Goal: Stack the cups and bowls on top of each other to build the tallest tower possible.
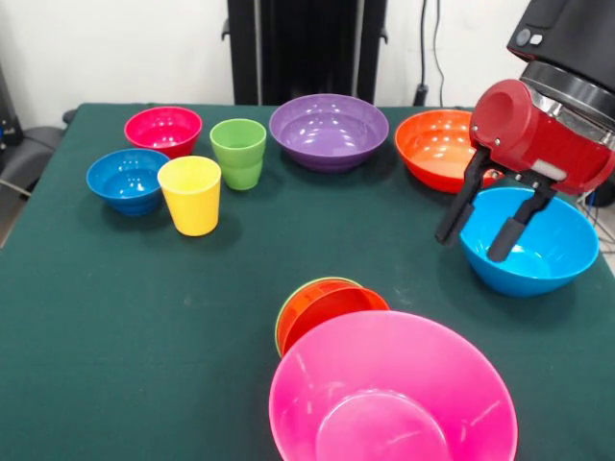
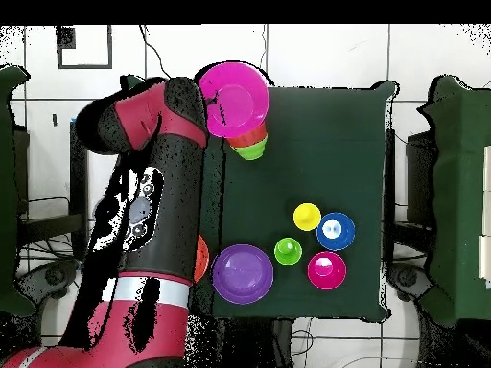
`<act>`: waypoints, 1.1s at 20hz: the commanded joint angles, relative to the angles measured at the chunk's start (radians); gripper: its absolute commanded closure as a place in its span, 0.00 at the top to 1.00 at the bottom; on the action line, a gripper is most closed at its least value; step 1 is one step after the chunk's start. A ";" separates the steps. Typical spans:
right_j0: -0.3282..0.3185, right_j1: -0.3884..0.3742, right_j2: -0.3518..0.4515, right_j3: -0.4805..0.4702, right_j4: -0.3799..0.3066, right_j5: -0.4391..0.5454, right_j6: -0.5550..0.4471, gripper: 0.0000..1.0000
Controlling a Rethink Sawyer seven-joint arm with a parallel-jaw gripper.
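**Gripper hovering open at the light blue bowl**

Gripper (image 1: 485, 223), black-fingered on a red and black arm, is hanging with its fingers spread and nothing between them, just over the near-left rim of the large glossy light blue plastic bowl (image 1: 538, 259); judged to be lining up a rim grasp.

Small orange-red plastic bowl (image 1: 332, 309) is sitting nested in the small light green plastic bowl (image 1: 306, 288), forming a starter pile, partly hidden behind the large pink plastic bowl (image 1: 392, 394) at the near edge.

Remaining stock is waiting loose and upright, apparently unstacked: large purple bowl (image 1: 329, 130), large orange bowl (image 1: 437, 149), small magenta-red bowl (image 1: 163, 130), small dark blue bowl (image 1: 127, 180), yellow plastic tumbler (image 1: 190, 195), light green plastic tumbler (image 1: 238, 153).

Desk (image 1: 115, 317) is wearing a dark green cloth. Pale wall and black pedestal are standing behind; chairs are flanking the desk in the overhead view.
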 commanded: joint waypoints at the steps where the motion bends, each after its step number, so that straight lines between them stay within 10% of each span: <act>1: -0.028 0.039 0.164 -0.023 -0.065 0.069 -0.263 1.00; 22: -0.076 0.016 0.178 0.049 -0.142 -0.024 -0.278 1.00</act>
